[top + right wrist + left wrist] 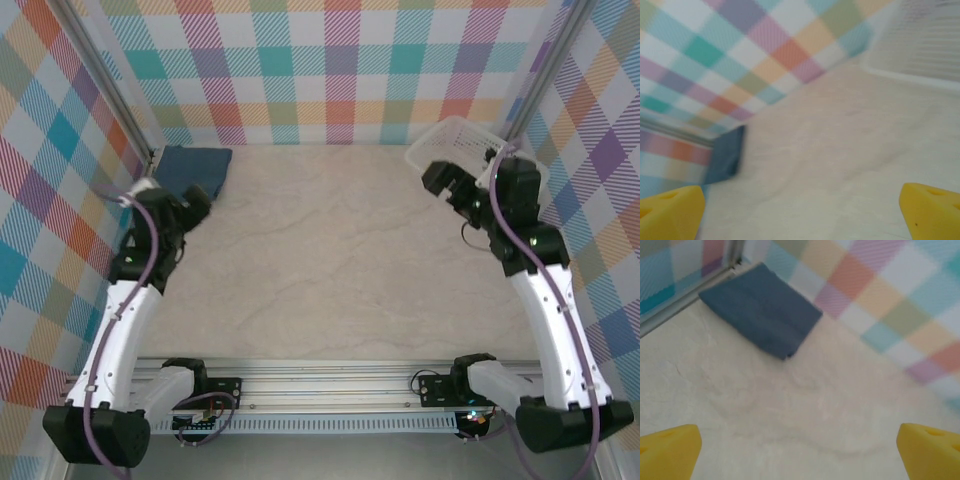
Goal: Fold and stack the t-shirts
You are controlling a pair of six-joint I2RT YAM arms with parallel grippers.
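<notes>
A dark navy t-shirt (pixel 194 168) lies folded into a small rectangle in the far left corner of the table; it also lies ahead in the left wrist view, t-shirt (pixel 761 309), and far off in the right wrist view, t-shirt (pixel 726 156). My left gripper (pixel 192 207) hovers just in front of it, open and empty, its yellow fingertips (pixel 669 452) wide apart. At the far right my right gripper (pixel 452 187) is raised beside the basket, open with nothing between its fingertips (pixel 930 211).
A white mesh basket (pixel 470 142) stands at the far right corner, tilted behind the right arm, basket (pixel 920 45). Checked walls and metal posts (pixel 125 110) enclose the pale table (pixel 330 250). An aluminium rail (pixel 330 385) runs along the near edge.
</notes>
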